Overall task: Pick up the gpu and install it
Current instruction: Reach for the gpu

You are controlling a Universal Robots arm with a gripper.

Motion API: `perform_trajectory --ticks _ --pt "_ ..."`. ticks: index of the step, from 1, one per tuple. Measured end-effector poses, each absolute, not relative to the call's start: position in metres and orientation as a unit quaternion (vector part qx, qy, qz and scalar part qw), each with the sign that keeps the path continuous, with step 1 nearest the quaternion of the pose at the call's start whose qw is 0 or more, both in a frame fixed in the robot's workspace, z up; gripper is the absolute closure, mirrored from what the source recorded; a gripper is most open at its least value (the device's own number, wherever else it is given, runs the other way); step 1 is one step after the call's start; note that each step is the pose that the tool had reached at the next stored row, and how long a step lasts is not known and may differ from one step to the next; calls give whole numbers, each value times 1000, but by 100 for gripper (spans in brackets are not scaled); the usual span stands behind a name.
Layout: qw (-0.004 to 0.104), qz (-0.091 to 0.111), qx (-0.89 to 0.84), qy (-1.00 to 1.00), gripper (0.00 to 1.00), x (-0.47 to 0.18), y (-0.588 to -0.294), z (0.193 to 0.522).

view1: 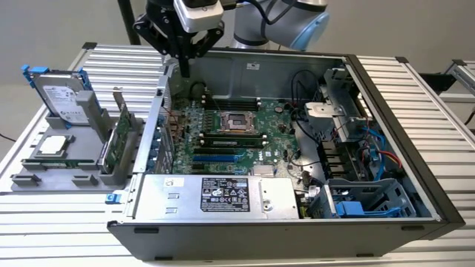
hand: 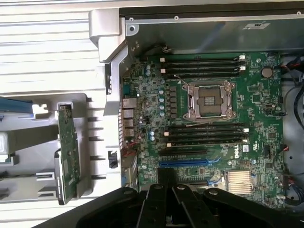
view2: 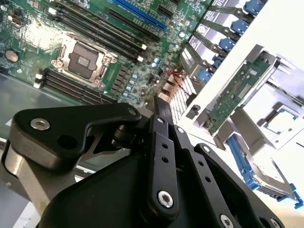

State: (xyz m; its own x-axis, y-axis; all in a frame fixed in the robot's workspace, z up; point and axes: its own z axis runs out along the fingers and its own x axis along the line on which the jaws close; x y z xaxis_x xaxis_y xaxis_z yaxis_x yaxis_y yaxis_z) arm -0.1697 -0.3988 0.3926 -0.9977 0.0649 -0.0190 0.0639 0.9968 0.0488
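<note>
The gpu (view1: 117, 139) stands on edge in a grey holder (view1: 44, 183) outside the open computer case, at the exterior view's left; its green board also appears in both wrist views (hand: 69, 152) (view2: 232, 95). My gripper (view1: 184, 68) hangs above the case's back corner at the exterior view's left, over the motherboard (view1: 230, 133) and apart from the gpu. Its black fingers (view2: 163, 105) are pressed together, shut on nothing. The gripper's tip (hand: 167, 176) sits over the board near the blue slot (hand: 190, 163).
A hard drive in a blue frame (view1: 63, 97), a processor chip (view1: 52, 146) and a memory stick (view1: 59, 164) share the grey holder. Inside the case are a power supply (view1: 215, 194), a drive cage (view1: 364, 200) and loose cables (view1: 379, 156). The case wall (view1: 152, 133) separates holder and motherboard.
</note>
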Motion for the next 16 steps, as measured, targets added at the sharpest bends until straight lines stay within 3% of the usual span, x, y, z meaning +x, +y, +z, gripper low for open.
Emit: perform_trajectory --ticks 16 --pt "10 24 31 999 100 -188 -399 393"
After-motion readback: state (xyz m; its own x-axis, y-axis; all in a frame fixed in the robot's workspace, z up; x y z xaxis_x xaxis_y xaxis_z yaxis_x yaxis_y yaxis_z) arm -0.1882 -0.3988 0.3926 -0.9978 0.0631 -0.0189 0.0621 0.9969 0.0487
